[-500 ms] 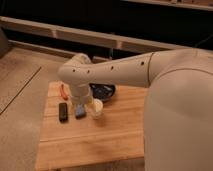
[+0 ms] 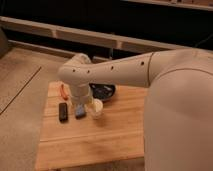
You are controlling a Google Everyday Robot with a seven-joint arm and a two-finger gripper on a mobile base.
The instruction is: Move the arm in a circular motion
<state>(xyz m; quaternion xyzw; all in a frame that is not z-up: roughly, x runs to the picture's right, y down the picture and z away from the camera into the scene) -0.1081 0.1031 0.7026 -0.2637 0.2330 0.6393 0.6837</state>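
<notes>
The cream-white arm (image 2: 125,72) reaches from the large body at the right across to a bulbous elbow (image 2: 75,75) over the wooden table (image 2: 95,145). From the elbow a short segment turns down toward the tabletop. The gripper (image 2: 83,101) hangs at its lower end, just above a blue object (image 2: 80,111) and beside a white cup (image 2: 96,108). It holds nothing that I can see.
On the table's far part lie an orange item (image 2: 64,91), a black rectangular device (image 2: 63,111) and a dark bowl (image 2: 103,91) partly behind the arm. A long rail (image 2: 60,31) runs along the dark back wall. Speckled floor lies to the left.
</notes>
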